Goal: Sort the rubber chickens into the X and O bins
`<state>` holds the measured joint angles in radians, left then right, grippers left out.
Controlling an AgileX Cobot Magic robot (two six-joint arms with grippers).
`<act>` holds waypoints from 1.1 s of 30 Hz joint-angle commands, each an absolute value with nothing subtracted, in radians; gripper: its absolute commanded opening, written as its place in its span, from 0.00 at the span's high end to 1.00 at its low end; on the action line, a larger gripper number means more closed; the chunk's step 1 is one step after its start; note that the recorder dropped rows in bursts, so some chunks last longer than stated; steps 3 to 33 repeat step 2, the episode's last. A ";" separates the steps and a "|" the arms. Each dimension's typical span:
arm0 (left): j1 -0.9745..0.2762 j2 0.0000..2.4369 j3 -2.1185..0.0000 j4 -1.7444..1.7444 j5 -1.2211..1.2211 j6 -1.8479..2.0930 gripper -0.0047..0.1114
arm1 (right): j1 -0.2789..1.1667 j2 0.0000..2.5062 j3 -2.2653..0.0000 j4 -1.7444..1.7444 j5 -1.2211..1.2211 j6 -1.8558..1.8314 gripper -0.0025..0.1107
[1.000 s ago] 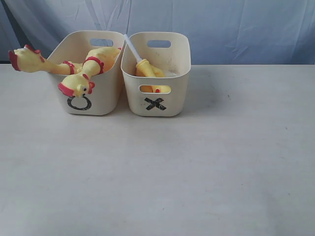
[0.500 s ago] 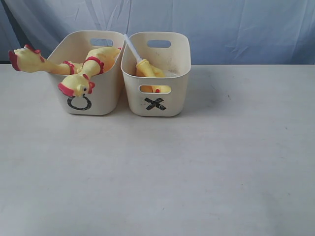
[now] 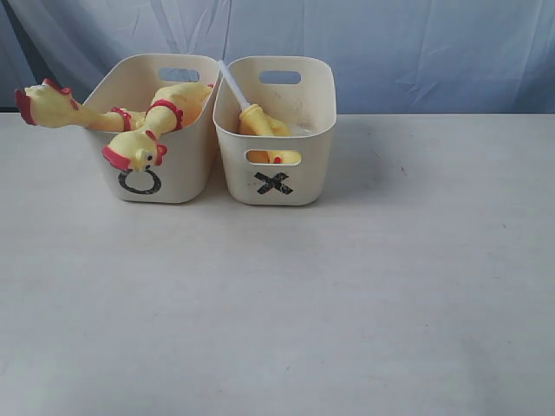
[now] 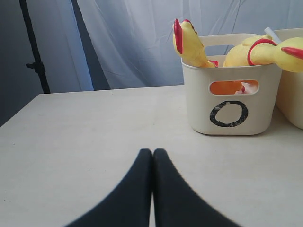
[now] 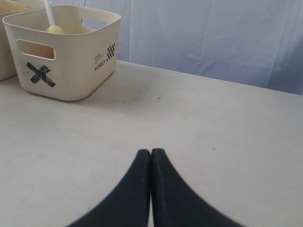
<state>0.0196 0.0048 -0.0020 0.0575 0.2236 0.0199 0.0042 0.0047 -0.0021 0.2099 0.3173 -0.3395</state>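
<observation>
Two cream tubs stand side by side at the back of the table. The O bin [image 3: 186, 169] holds large yellow rubber chickens: one head [image 3: 45, 104] sticks out over its left rim, another head [image 3: 134, 152] hangs over its front wall. The X bin [image 3: 314, 113] holds a small yellow chicken [image 3: 258, 121] with a white stick rising from it. Neither arm shows in the exterior view. My left gripper [image 4: 152, 152] is shut and empty, well short of the O bin [image 4: 199, 101]. Nothing sits in my right gripper [image 5: 151, 152], also shut, far from the X bin [image 5: 80, 71].
A pale blue cloth backdrop [image 3: 416, 52] hangs behind the table. A dark stand pole [image 4: 33, 47] rises beyond the table's edge in the left wrist view. Bare cream tabletop [image 3: 347, 303] stretches in front of and to the right of the bins.
</observation>
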 commanded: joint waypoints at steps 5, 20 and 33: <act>0.019 0.000 0.000 0.063 0.208 0.019 0.96 | 0.000 0.000 0.000 0.211 0.312 -0.337 0.99; 0.019 0.000 0.000 0.063 0.208 0.019 0.96 | 0.000 0.000 0.000 0.211 0.312 -0.337 0.99; 0.019 0.000 0.000 0.063 0.208 0.019 0.96 | 0.000 0.000 0.000 0.211 0.312 -0.337 0.99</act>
